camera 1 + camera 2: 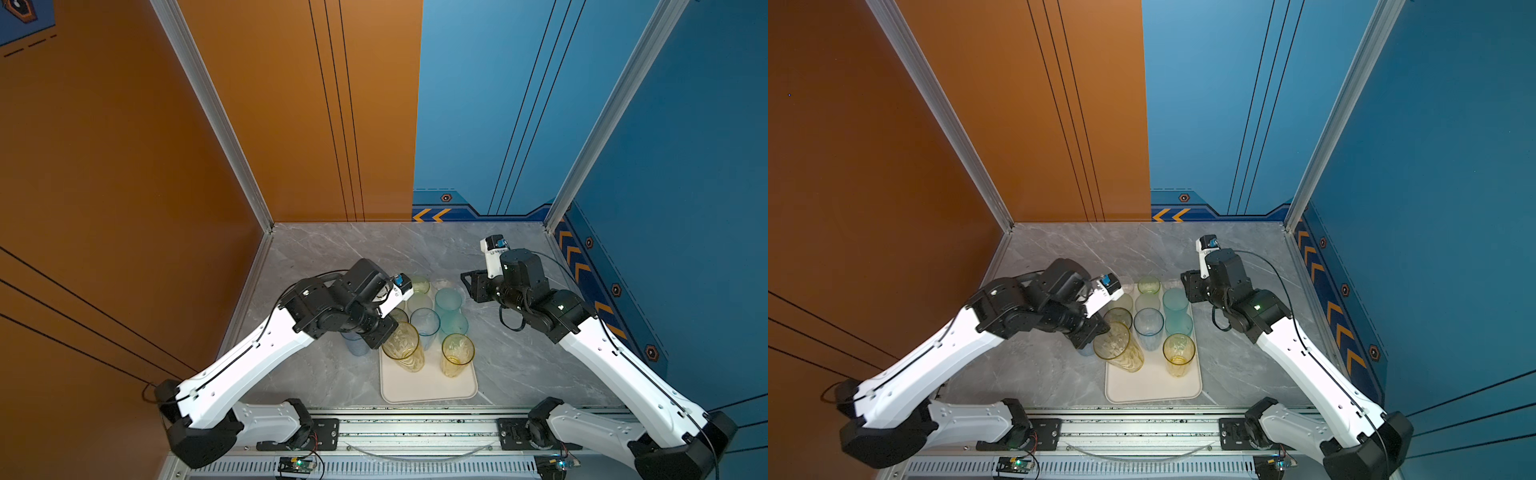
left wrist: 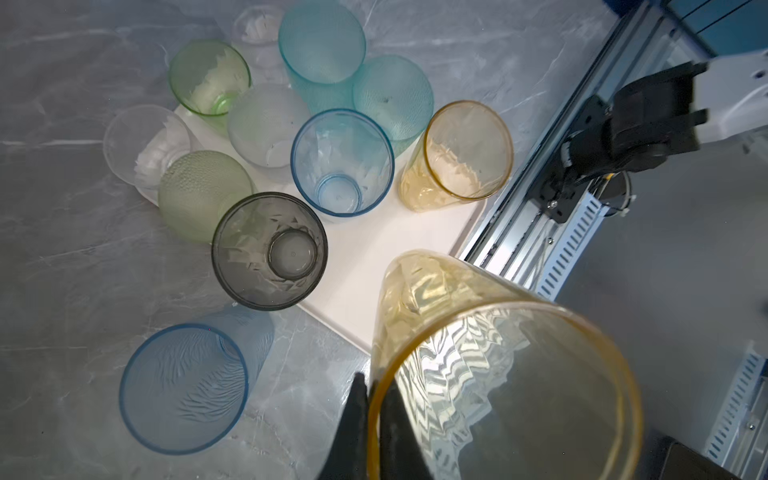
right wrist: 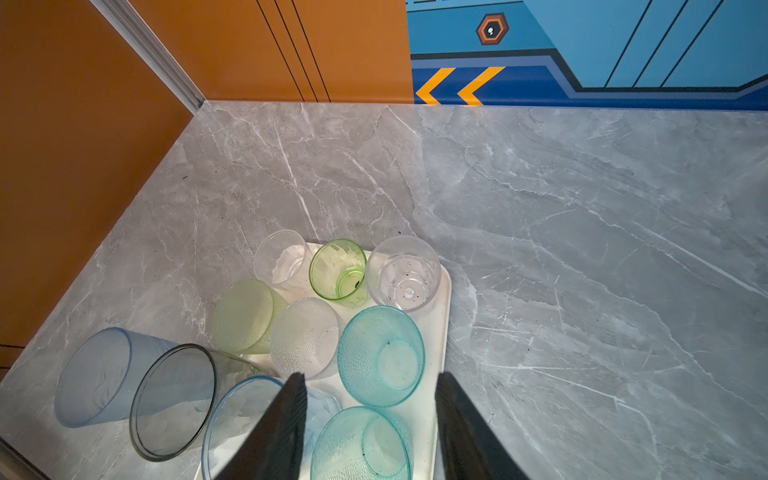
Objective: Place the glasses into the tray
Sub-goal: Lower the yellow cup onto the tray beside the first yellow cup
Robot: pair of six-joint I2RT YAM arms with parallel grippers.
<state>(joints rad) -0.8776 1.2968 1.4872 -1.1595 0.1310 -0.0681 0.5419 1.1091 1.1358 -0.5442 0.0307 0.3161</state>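
While the left gripper (image 2: 371, 384) pinches the tall yellow glass (image 2: 498, 374) by its rim at lower right, we lower it upright onto bare tray (image 2: 365, 270) mid-frame, clear of the grey glass (image 2: 270, 249); right gripper (image 3: 372, 376) hangs jaws apart, empty.

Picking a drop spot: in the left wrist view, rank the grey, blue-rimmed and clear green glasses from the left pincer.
From the left pincer:
1. Grey glass, by the tray's left edge.
2. Blue-rimmed glass, tray middle.
3. Clear green glass, tray's far end.
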